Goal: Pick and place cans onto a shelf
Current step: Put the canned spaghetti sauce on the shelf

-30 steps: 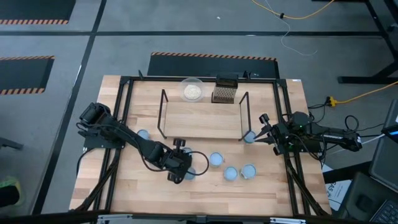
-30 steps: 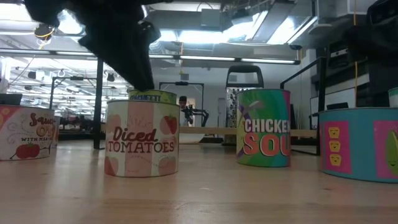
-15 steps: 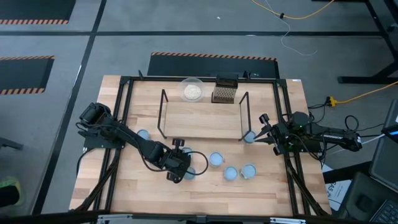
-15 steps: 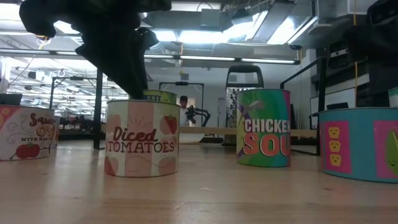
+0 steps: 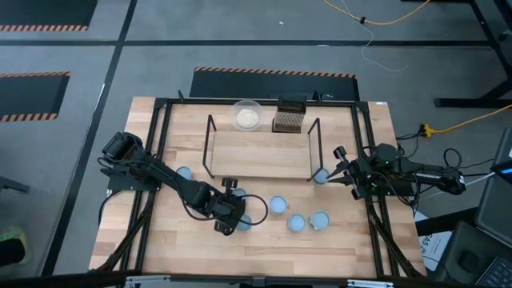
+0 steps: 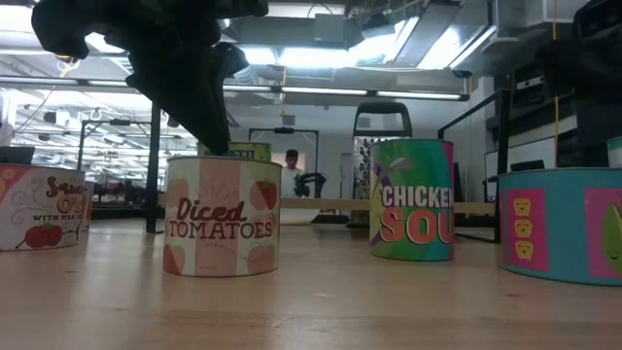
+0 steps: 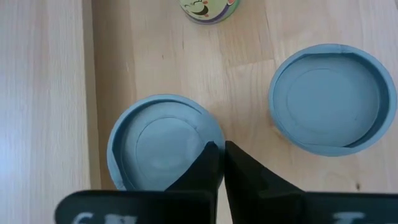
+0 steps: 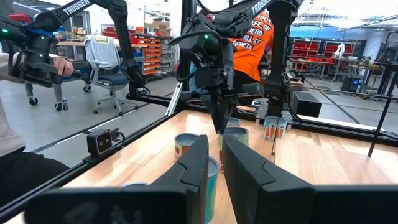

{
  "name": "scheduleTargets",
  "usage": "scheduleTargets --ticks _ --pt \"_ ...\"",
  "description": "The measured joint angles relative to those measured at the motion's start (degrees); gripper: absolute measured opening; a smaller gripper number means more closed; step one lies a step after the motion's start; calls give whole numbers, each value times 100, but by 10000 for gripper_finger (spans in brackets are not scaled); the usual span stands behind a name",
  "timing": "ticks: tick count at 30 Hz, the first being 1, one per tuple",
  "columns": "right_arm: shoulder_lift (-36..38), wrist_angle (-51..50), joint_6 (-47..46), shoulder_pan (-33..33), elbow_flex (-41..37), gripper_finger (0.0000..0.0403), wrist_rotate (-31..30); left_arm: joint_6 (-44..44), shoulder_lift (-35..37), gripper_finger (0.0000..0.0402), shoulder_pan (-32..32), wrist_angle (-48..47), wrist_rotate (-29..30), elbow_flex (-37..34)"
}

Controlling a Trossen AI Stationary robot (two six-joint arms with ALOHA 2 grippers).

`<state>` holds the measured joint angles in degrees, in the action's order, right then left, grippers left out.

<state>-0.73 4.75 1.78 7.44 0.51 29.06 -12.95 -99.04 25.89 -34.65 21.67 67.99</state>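
Note:
Several cans with pale blue tops stand on the wooden table in front of the shelf (image 5: 260, 152), a low wood board with black wire ends. My left gripper (image 7: 217, 158) is shut on one can (image 7: 155, 140), near the table's front middle (image 5: 244, 222). In the low view it comes down behind the Diced Tomatoes can (image 6: 222, 219). Another can (image 7: 329, 96) stands close beside the held one. My right gripper (image 5: 338, 160) waits at the table's right edge, fingers a little apart with nothing between them (image 8: 214, 149). My left gripper pinches the can's top rim (image 7: 214, 134) between its two fingers, one finger over the recessed top and one outside the wall. The fingers come slanting down from the table's left. The can stands upright on the table.
A clear bowl (image 5: 247, 117) and a dark mesh box (image 5: 290, 118) stand behind the shelf. One can (image 5: 320, 174) stands by the shelf's right end near my right gripper, another (image 5: 184, 172) at the left. Black frame rails run along the table's sides.
My left gripper has shut on the can's rim without shifting its place; in the low view its fingers have drawn together above the can behind the tomato can. The can has stayed where it was.

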Motion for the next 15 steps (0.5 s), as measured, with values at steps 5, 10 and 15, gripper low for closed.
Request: scheduleTargets --ticks 5,10,15 --pt "0 0 0 -2 0 53 0 0 11 4 0 76 -17 0" --pt "0 0 0 -2 0 53 0 7 12 4 0 61 -24 156" --pt "0 0 0 -2 0 53 0 553 15 3 0 56 -19 530"
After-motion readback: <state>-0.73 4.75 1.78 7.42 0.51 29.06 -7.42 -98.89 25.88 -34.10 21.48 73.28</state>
